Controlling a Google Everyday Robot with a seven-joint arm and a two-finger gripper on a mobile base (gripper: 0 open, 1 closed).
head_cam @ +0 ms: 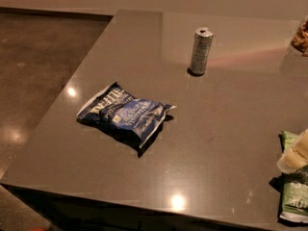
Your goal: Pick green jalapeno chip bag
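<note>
The green jalapeno chip bag (294, 197) lies flat on the dark table (226, 129) at the right edge of the camera view, near the table's front edge. Only its left part shows, green with white lettering. My gripper (294, 156) shows as a pale cream part at the right edge, directly over the upper part of the green bag, hiding its middle. Most of the gripper and arm are out of view.
A dark blue chip bag (124, 113) lies left of the table's centre. A silver can (200, 51) stands upright towards the back. A brown item (302, 35) shows at the far right edge. The table's left and front edges drop to the floor.
</note>
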